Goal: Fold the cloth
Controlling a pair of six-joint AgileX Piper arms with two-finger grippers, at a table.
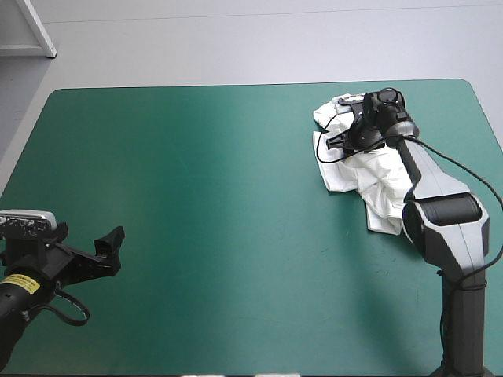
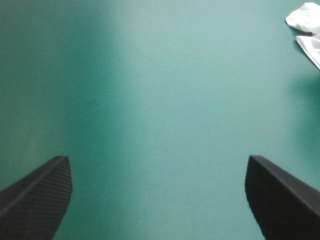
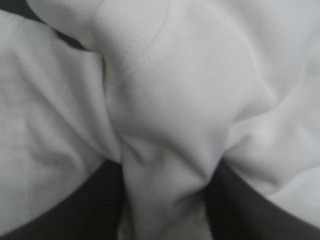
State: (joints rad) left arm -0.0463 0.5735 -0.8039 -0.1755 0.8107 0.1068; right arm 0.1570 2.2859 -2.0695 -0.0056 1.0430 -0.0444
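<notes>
T-shirt point(image 1: 377, 188) heaped upper right; my right gripper point(image 3: 162, 170) is closing on a thick ridge, left gripper point(image 2: 159, 165) spread, idle. Bunched layers may lift together.

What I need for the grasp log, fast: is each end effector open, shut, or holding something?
Left end effector: open, holding nothing.
Right end effector: half open, closing on a fold of the T-shirt.

T-shirt point(image 1: 369, 179) is plain white (same all over); cover point(image 1: 220, 204) is flat teal-green; fingers point(image 2: 40, 195) are black, fine weave pattern
</notes>
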